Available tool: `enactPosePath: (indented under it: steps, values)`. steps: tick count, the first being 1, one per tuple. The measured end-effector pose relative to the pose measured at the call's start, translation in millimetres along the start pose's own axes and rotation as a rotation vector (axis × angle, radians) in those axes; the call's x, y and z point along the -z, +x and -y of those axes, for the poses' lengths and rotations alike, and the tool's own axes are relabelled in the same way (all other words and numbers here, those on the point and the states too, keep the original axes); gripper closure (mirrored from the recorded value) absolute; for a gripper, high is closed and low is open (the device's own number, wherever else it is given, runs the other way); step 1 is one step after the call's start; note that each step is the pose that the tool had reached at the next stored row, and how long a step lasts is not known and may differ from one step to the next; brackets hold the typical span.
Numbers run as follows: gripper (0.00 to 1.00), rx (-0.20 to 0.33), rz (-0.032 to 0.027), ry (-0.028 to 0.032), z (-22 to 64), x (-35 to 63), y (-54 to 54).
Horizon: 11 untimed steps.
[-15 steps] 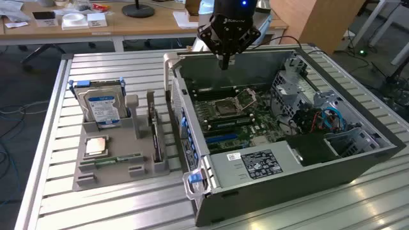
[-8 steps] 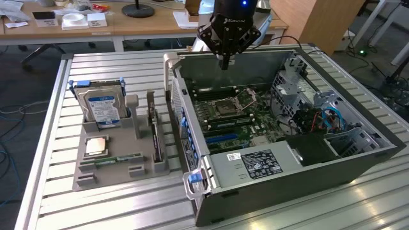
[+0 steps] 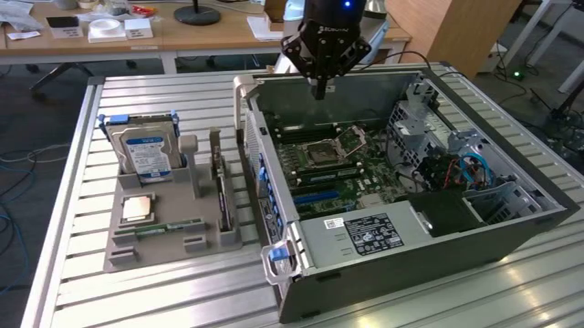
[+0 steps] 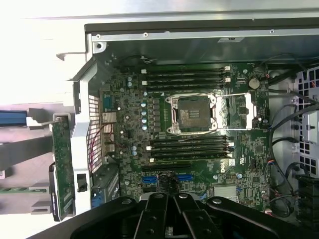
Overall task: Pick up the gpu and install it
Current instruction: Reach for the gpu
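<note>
The gpu (image 3: 219, 179) is a thin dark card standing on edge in the grey holder (image 3: 160, 254), just outside the case's wall on the exterior view's left. In the wrist view the gpu (image 4: 62, 167) appears edge-on with its green board face showing. My gripper (image 3: 319, 91) hangs over the far part of the open computer case (image 3: 429, 225), well apart from the gpu. Its fingers (image 4: 164, 211) are shut together with nothing between them, above the motherboard (image 4: 134, 124) near the blue slots.
The holder also carries a hard drive (image 3: 146, 147) with a blue-white label, a CPU (image 3: 137, 207) and a green RAM stick (image 3: 169, 226). An open CPU socket (image 4: 192, 113) lies mid-board. Drive cages and cables (image 3: 461, 171) crowd the case's right end. Desks stand behind the table.
</note>
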<state>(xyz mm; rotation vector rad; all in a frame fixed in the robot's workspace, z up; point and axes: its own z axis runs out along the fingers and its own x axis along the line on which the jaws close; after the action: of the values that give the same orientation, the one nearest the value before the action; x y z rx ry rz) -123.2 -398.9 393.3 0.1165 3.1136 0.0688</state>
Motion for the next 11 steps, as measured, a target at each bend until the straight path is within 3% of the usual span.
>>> enactPosePath:
  steps: [11]
  values:
    - [0.89, 0.000, 0.0000, 0.0000, 1.3, 0.5, 17.9]
